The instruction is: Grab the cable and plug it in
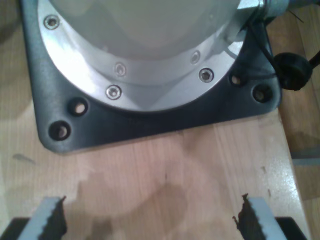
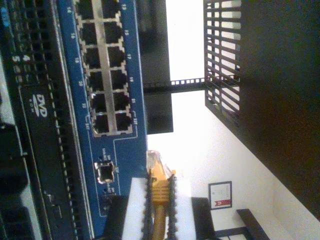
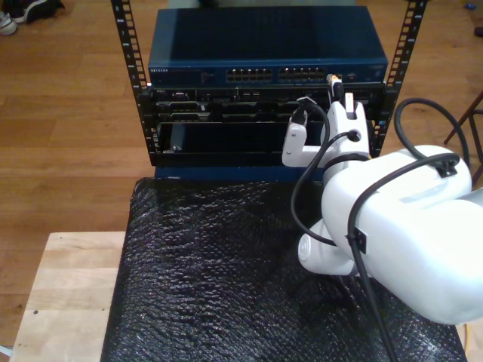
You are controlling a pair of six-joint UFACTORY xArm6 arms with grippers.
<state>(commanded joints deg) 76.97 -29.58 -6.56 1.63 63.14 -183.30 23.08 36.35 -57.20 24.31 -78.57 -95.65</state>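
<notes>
- The second gripper [image 2: 159, 210] is clamping the cable [image 2: 159, 200] between its fingers [image 2: 135, 210], clear plug tip pointing forward.
- In the exterior view it is holding the plug at about 1 o'clock, just before the blue switch [image 3: 264, 45].
- Cable's long axis is running along the fingers, toward the switch face; its ports [image 2: 107, 75] are lying just beside the tip, offset sideways.
- The first gripper [image 1: 150, 217] is hanging wide open and empty over the wooden tabletop [image 1: 165, 175], near an arm base plate [image 1: 150, 120].

Blue network switch [image 3: 264, 45] on top in black rack [image 3: 136, 98]; two banks of ports [image 3: 249, 75] on its front. Black server units [image 3: 226, 113] below. Black bubbled mat [image 3: 211, 279] before rack, on pale wood table [image 3: 68, 294]. Grey mounting plate [image 1: 150, 120] bolted to wood
</notes>
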